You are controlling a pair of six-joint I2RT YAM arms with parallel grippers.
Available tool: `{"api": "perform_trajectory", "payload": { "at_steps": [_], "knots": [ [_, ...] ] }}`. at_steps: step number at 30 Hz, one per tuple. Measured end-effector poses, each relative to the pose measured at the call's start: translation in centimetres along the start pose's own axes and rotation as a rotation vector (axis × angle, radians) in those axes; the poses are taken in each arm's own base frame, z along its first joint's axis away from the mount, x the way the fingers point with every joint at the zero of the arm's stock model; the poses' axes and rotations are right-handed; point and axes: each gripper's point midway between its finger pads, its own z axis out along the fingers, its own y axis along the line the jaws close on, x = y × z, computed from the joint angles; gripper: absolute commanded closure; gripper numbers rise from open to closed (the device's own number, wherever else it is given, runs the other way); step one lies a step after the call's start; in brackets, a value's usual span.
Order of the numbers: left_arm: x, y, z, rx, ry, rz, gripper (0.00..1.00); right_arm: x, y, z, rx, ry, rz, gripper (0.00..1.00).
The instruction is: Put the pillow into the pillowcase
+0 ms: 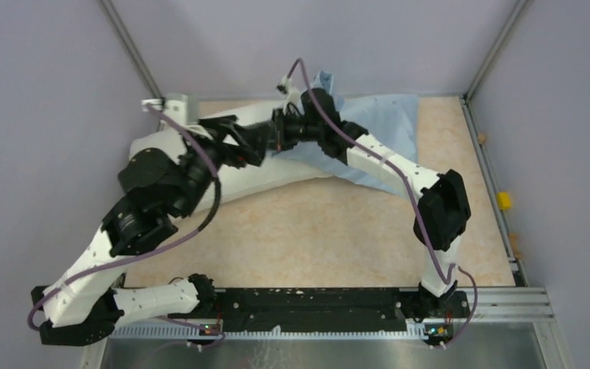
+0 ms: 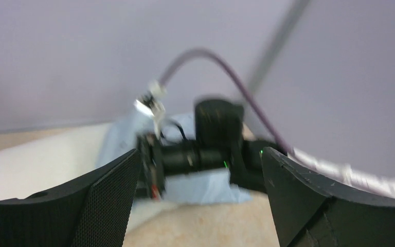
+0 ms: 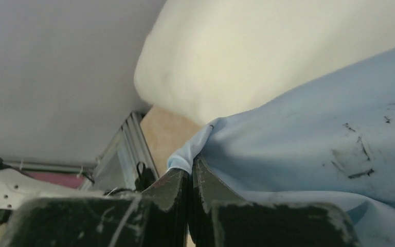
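Pinches pillowcase (image 3: pixel 313 128) hem in right pincer (image 3: pixel 190 172); holds left pincer (image 2: pixel 200 154) wide, empty. Risks losing hem if tugged against pillow (image 3: pixel 267 51).

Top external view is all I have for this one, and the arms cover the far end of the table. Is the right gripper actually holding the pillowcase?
Observer: Yes. In the right wrist view the right gripper is shut on a bunched edge of the pillowcase.
Operator: And the left one?
Observer: The left wrist view shows the left gripper open, its fingers wide apart with nothing between them.
Operator: Is the pillow in the case at that grip?
Observer: The right wrist view shows bare pillow beyond the pinched edge. I cannot tell whether any of it is inside.
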Motion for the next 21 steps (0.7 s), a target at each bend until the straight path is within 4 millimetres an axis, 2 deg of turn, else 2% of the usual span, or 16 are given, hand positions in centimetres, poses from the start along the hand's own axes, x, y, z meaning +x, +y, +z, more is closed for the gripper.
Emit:
{"api": "perform_trajectory", "payload": {
  "at_steps": [1, 3, 4, 6, 8, 11, 12, 13, 16, 19, 21],
  "knots": [
    [-1.9, 1.5, -0.8, -0.059, -0.054, -0.016, 0.06, 2.7, 0.3, 0.8, -0.009, 0.045, 0.006, 0.90],
    [-4.4, 4.4, -1.4, -0.179, -0.128, -0.030, 0.04, 6.9, 0.6, 1.5, -0.008, 0.126, 0.021, 0.74],
    [-4.5, 5.4, -1.3, -0.222, -0.137, -0.025, 0.04, 8.1, 0.6, 1.6, -0.004, 0.150, 0.025, 0.64],
    [-3.2, 7.4, -0.2, -0.305, -0.109, 0.005, 0.04, 9.2, 0.3, 1.2, 0.021, 0.165, 0.013, 0.48],
    [-0.9, 8.8, 1.4, -0.359, -0.054, 0.039, 0.04, 8.6, 0.1, 0.2, 0.050, 0.143, -0.006, 0.37],
    [3.7, 11.1, 4.3, -0.416, 0.065, 0.083, 0.04, 5.6, 1.0, -2.1, 0.077, 0.066, -0.062, 0.26],
    [5.6, 11.9, 5.4, -0.431, 0.113, 0.084, 0.04, 4.7, 1.3, -3.1, 0.097, 0.039, -0.093, 0.24],
    [5.8, 12.5, 6.6, -0.440, 0.097, 0.072, 0.04, 4.6, 1.1, -4.2, 0.133, 0.039, -0.096, 0.23],
    [8.8, 14.7, 8.1, -0.451, 0.195, 0.085, 0.05, 2.9, 1.0, -6.7, 0.199, -0.012, -0.137, 0.21],
    [11.8, 15.0, 9.7, -0.408, 0.285, 0.092, 0.05, 1.4, 0.5, -9.6, 0.235, -0.067, -0.144, 0.21],
    [13.7, 14.7, 10.7, -0.367, 0.341, 0.093, 0.05, 0.5, -1.1, -11.8, 0.283, -0.105, -0.129, 0.21]
  ]
}}
